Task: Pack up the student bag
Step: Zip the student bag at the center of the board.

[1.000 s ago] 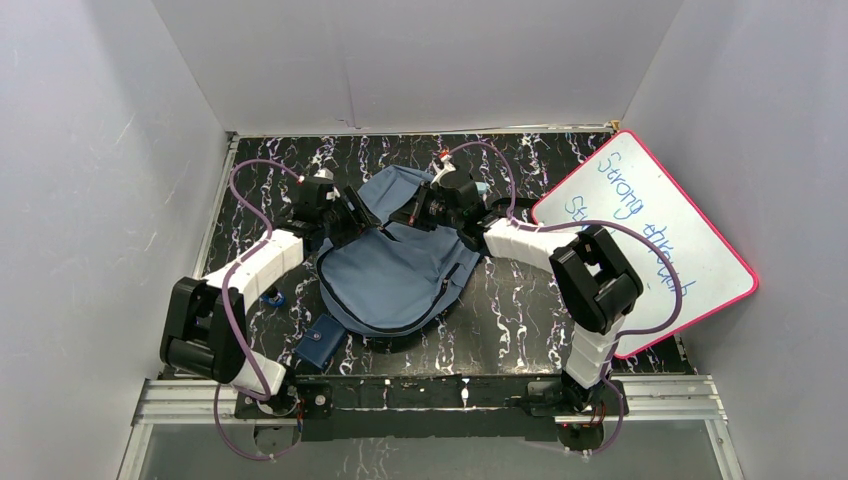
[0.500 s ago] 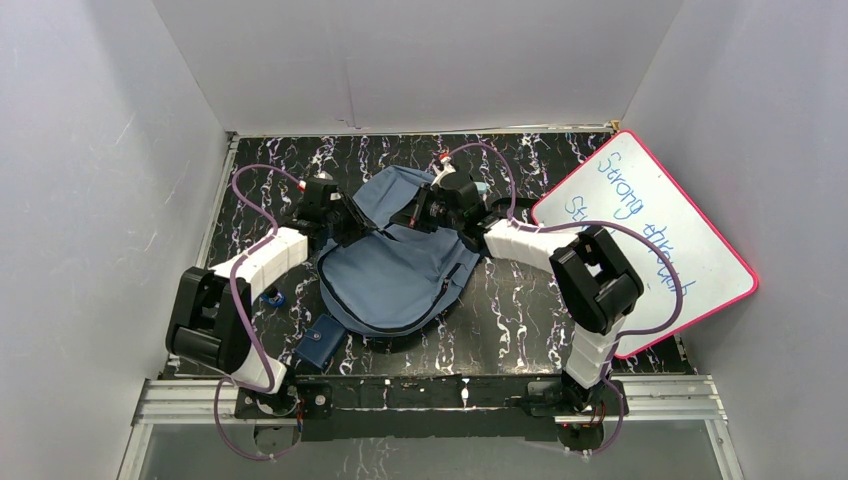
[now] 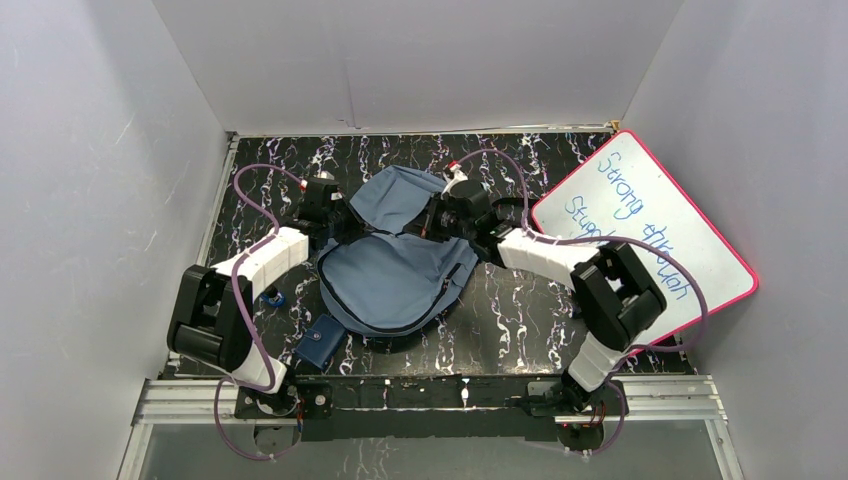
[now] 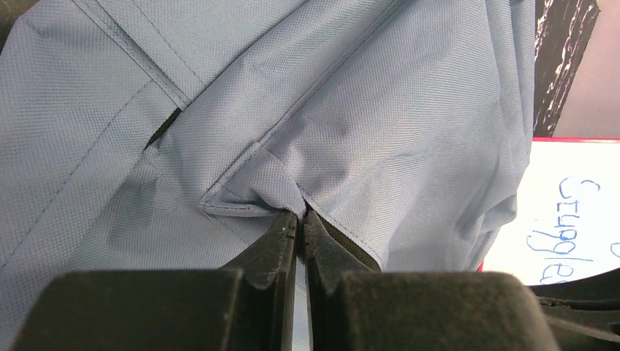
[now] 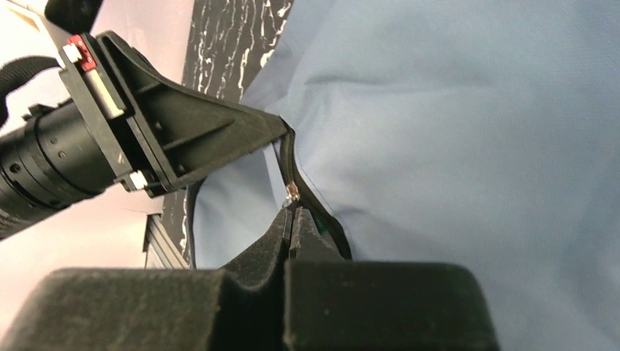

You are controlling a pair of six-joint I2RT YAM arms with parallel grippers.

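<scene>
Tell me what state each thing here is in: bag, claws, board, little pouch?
Backpack: lying on the table, pinched from both sides.
Left gripper: shut on a fold of the backpack.
Right gripper: shut on the backpack's zipper edge.
Whiteboard: written on, at the right side.
Pouch: lying flat, untouched.

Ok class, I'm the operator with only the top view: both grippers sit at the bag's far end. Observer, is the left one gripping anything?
Observer: Yes, the left gripper is shut on a fold of the bag beside the zip.
Operator: And the right?
Observer: The right gripper is shut, seemingly pinching a small metal pull on the zip.
Operator: How near are they?
Observer: The right wrist view shows the left fingertip touching that same zip line just past the pull.
</scene>
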